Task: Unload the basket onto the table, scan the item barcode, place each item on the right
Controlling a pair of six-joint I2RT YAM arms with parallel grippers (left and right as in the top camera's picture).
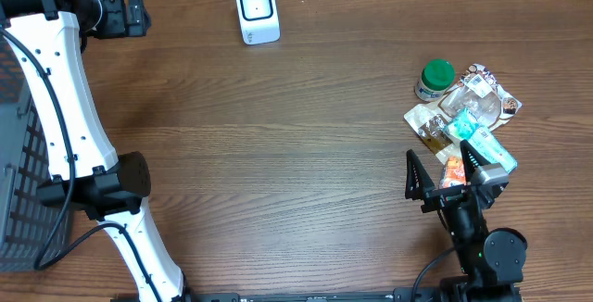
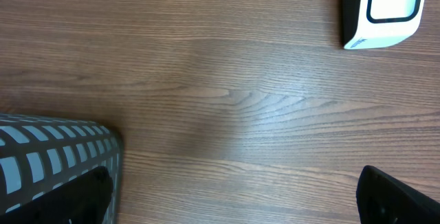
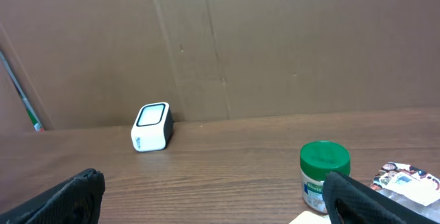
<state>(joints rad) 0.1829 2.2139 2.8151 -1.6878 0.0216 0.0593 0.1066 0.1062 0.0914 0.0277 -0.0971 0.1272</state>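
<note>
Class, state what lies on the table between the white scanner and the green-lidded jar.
Nothing: between the white scanner and the green-lidded jar there is only bare wooden table, shown clearly in the overhead view.

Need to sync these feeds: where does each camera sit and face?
Overhead: above the table, looking straight down; left arm and right arm show, scanner far, jar right.
Left wrist: on the left tool, looking down at wood; both open fingertips and a basket corner show.
Right wrist: on the right tool, low, facing the back wall; both fingertips show.
Shared: all see the scanner; overhead and right wrist, the jar.
</note>
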